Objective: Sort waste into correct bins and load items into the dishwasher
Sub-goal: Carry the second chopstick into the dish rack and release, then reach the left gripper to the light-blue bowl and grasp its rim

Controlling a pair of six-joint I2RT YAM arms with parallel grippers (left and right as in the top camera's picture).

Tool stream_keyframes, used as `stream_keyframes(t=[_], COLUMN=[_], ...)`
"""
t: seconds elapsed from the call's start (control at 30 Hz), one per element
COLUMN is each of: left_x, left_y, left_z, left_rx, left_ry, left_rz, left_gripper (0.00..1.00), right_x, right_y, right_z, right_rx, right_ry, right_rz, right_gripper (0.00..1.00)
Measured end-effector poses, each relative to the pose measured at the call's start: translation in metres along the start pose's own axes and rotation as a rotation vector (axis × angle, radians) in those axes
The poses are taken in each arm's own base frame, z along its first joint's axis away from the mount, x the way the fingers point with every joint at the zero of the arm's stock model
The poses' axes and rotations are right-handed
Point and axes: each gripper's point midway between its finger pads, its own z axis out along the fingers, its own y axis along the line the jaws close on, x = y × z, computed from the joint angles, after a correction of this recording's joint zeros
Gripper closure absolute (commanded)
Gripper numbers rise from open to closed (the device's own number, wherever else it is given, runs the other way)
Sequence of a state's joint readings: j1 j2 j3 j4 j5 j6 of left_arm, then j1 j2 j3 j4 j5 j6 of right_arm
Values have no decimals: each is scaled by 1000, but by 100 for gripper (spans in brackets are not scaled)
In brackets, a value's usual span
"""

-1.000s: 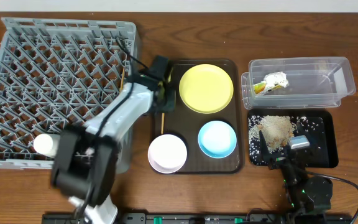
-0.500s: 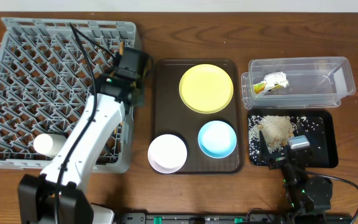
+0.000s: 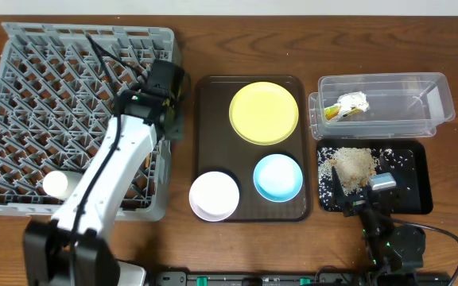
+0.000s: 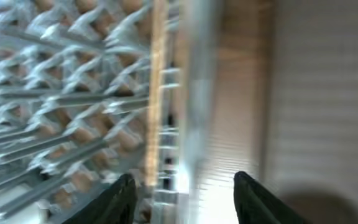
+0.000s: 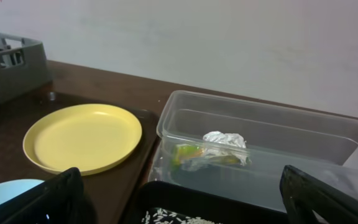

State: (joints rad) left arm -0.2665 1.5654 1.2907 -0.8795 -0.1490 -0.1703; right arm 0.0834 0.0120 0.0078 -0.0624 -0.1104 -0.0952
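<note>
My left gripper (image 3: 168, 103) hangs over the right edge of the grey dishwasher rack (image 3: 62, 71); its jaws stand open (image 4: 182, 200) with nothing between them. A wooden chopstick (image 4: 156, 93) lies in the rack just inside its right wall. The white cup (image 3: 56, 184) rests at the middle of the rack's near side. On the brown tray (image 3: 211, 119) sit the yellow plate (image 3: 264, 112), light blue bowl (image 3: 277, 176) and cream-white bowl (image 3: 214, 195). The wrapper with napkin (image 3: 347, 106) lies in the clear tub (image 3: 420, 99). Rice (image 3: 353, 165) lies in the black tray (image 3: 410, 179), above which my right gripper (image 5: 191, 208) hovers open.
The rack's upright pegs and its raised right wall (image 4: 191, 74) stand close under the left gripper. A strip of bare wooden table (image 3: 185, 159) separates rack and brown tray. The yellow plate (image 5: 82, 137) and the tub (image 5: 260, 134) lie ahead of the right gripper.
The left arm swung from the brown tray's left edge to the rack's right edge with the chopsticks. Its jaws have since opened, and a chopstick now lies in the rack. The right arm stayed still.
</note>
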Motion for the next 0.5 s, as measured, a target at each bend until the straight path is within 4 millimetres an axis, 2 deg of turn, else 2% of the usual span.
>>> stream_keyframes(t=[0.13,0.23,0.37,0.5], left_x=[-13,-10,7,28], left_y=[-43,-69,-106,-148], left_z=[-42,-64,-74,-71], left_rx=[238,370,512,604], left_ry=[-97,-112,-53,15], left_rz=[17,50,98,160], left_gripper=[45,45,44,44], right_x=[0,0,0,0], right_y=[0,0,0,0], right_z=[0,0,0,0], right_rx=[0,0,0,0], right_ry=[0,0,0,0], right_rz=[0,0,0,0], right_gripper=[1,1,1,1])
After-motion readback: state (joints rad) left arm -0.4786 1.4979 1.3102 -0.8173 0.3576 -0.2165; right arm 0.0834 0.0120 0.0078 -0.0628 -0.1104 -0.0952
